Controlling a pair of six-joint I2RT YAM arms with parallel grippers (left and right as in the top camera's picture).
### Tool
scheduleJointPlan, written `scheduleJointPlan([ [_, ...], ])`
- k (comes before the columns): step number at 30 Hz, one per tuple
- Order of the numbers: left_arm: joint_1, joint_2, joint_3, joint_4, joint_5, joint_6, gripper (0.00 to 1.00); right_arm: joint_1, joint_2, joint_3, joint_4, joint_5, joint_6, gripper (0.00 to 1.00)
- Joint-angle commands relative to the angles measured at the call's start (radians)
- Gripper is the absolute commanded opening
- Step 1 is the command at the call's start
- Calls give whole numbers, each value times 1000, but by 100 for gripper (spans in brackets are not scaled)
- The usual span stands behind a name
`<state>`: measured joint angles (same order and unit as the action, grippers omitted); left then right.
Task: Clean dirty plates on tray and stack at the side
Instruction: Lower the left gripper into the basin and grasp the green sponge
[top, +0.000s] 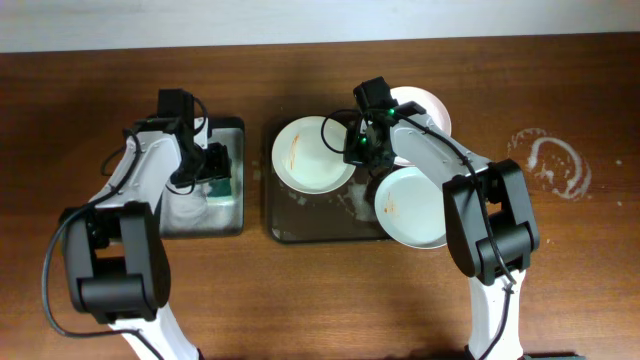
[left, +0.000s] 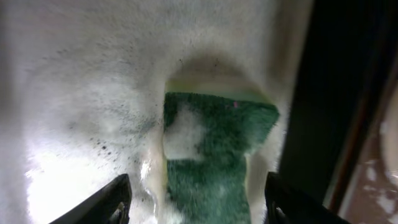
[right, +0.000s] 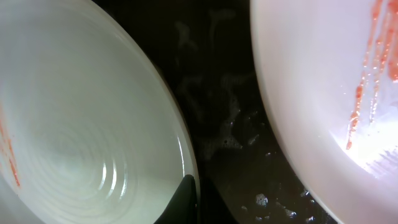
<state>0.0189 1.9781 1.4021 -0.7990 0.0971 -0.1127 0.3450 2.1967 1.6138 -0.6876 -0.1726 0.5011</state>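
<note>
Three white plates are by the dark grey tray (top: 320, 222). The left plate (top: 305, 155) has an orange smear. The front right plate (top: 415, 210) has one too, and overhangs the tray's right rim. The back right plate (top: 432, 108) is partly hidden by my right arm. My right gripper (top: 360, 147) is shut on the left plate's right rim (right: 186, 155); one finger (right: 183, 199) lies inside the rim, the other beneath it. The smeared front right plate (right: 323, 81) is beside it. My left gripper (left: 199, 202) is open, straddling the green sponge (left: 211, 143).
The smaller black tray (top: 232, 222) on the left holds white foam (left: 81, 93) and the sponge (top: 220, 185). Foam bits and water lie on the grey tray's floor (right: 236, 130). A whitish ring stain (top: 550, 165) marks the wooden table at the right.
</note>
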Motion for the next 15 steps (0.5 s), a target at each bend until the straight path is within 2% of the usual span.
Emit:
scheduleJointPlan([
  [1, -6, 14, -8, 11, 10, 40, 62, 8, 16, 6, -13, 35, 5, 5],
  [6, -32, 14, -8, 14, -12, 66, 54, 8, 16, 6, -13, 35, 5, 5],
  [10, -72, 22, -8, 26, -106, 66, 55, 8, 16, 6, -13, 43, 5, 5],
  [15, -89, 23, -8, 29, -132, 64, 54, 8, 16, 6, -13, 47, 5, 5],
])
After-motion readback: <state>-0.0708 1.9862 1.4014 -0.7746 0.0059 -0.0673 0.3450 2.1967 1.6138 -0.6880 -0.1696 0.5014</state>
